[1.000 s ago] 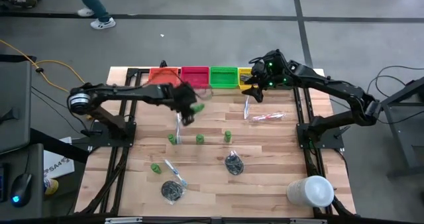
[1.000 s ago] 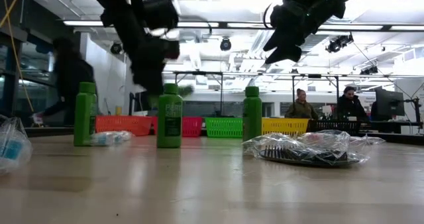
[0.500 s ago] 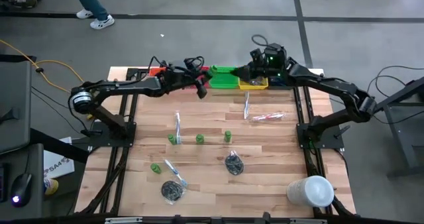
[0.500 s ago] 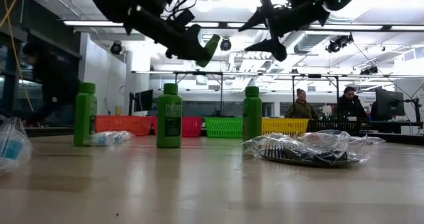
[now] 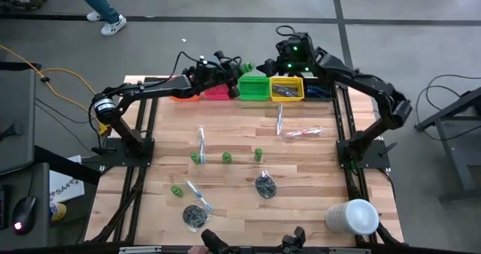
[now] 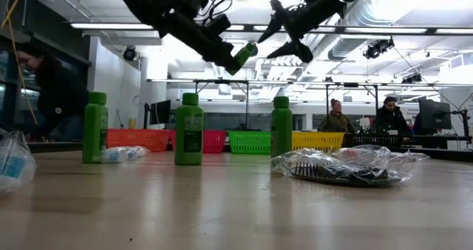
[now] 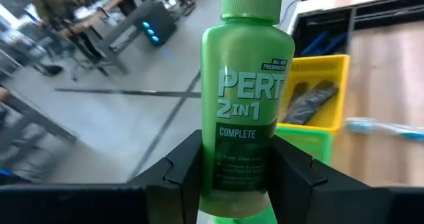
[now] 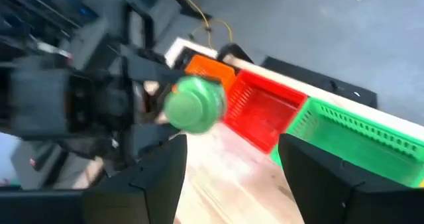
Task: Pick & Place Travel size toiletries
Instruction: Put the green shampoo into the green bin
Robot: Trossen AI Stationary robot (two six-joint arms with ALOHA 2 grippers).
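Observation:
My left gripper (image 5: 229, 70) hangs high over the far row of bins, shut on a stubby green bottle (image 7: 248, 98) that shows in the low view as well, the bottle (image 6: 242, 55) well above the table. My right gripper (image 5: 264, 65) is open, high over the green bin (image 5: 254, 87), and faces the bottle's cap (image 8: 193, 105). Three green bottles (image 5: 226, 158) stand upright mid-table and one (image 5: 176, 190) lies nearer. Wrapped toothbrushes (image 5: 279, 119) and dark round bundles (image 5: 264, 185) lie flat on the wood. My left gripper pinches the green bottle by its lower body (image 7: 225, 174), one finger (image 7: 182, 174) on each side. The bottle runs on along the fingers, cap (image 6: 251, 49) away from the wrist and toward the table's right. It is lifted clear, tilted near level, cap end slightly up.
Orange (image 5: 186, 96), red (image 5: 218, 93), green and yellow (image 5: 287, 89) bins line the far edge; the yellow one holds dark items. A large white cylinder (image 5: 352, 216) lies at the near right corner. People sit beyond the table (image 6: 336, 120).
My left gripper has carried the green bottle up from over the table's middle toward the far edge, turning until the bottle points toward the right over the bins. My right gripper has risen and moved from beside the yellow bin toward the far edge and left.

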